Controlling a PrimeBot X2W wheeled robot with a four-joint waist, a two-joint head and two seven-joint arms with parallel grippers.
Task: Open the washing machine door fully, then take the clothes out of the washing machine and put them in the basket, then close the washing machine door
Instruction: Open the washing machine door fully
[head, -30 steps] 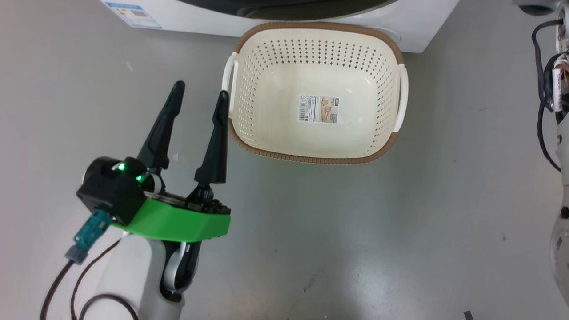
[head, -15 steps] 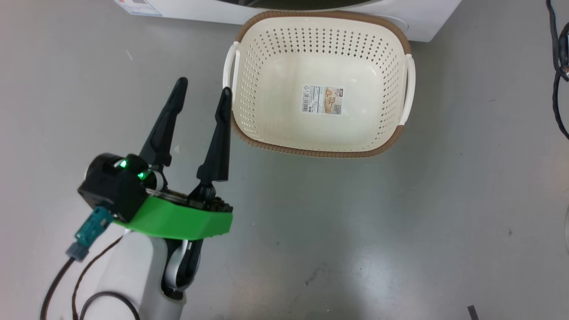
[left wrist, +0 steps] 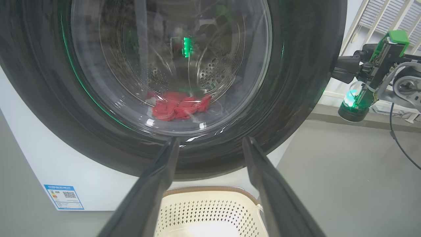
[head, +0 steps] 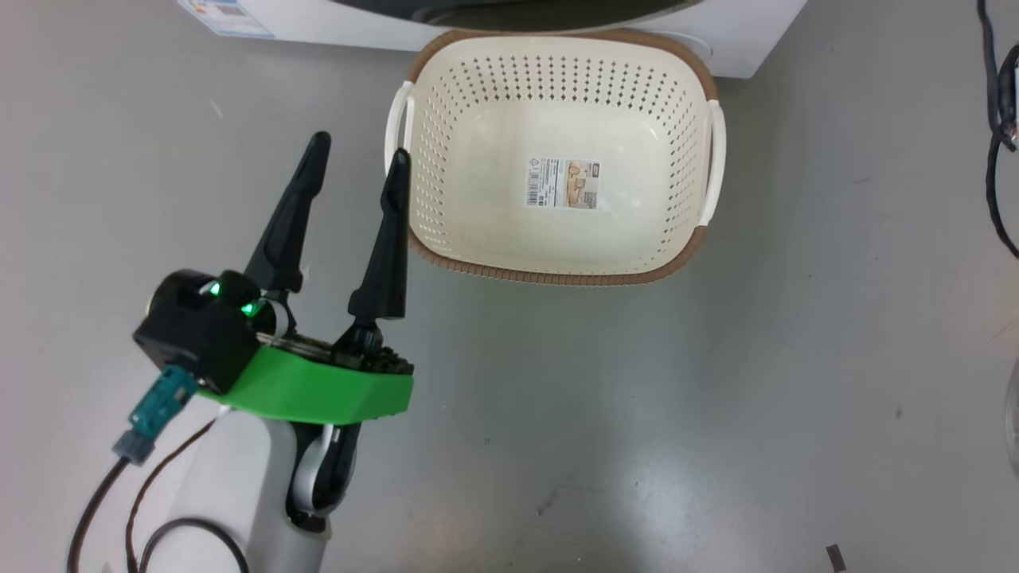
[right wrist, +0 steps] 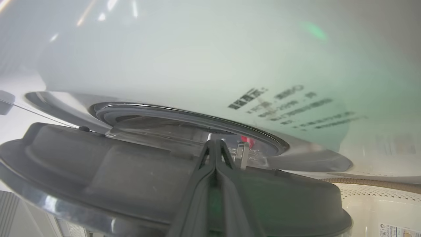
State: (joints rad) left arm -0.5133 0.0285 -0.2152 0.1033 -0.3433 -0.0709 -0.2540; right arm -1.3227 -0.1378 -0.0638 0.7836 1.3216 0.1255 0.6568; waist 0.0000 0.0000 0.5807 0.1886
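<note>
The washing machine (left wrist: 39, 158) shows its door (left wrist: 296, 82), a wide black rim around bulging glass. Red clothes (left wrist: 179, 107) lie in the drum behind the glass. In the right wrist view the door (right wrist: 115, 171) stands slightly ajar from the white front (right wrist: 197, 59), with a red scrap of the clothes (right wrist: 246, 141) in the gap. My right gripper (right wrist: 215, 142) is shut, its tips behind the door's edge; it also appears at the door's right side (left wrist: 333, 70). My left gripper (head: 358, 147) hangs open and empty beside the left handle of the empty basket (head: 557, 277).
The basket stands on grey floor right against the machine's base (head: 334, 28). A blue label (head: 227, 16) marks the machine's lower left corner. Black cables (head: 995, 119) hang at the right edge. A dark scrap (head: 834, 555) lies on the floor.
The whole head picture has shifted a little, so the camera moved. The left gripper stays open beside the basket, and the basket stays empty.
</note>
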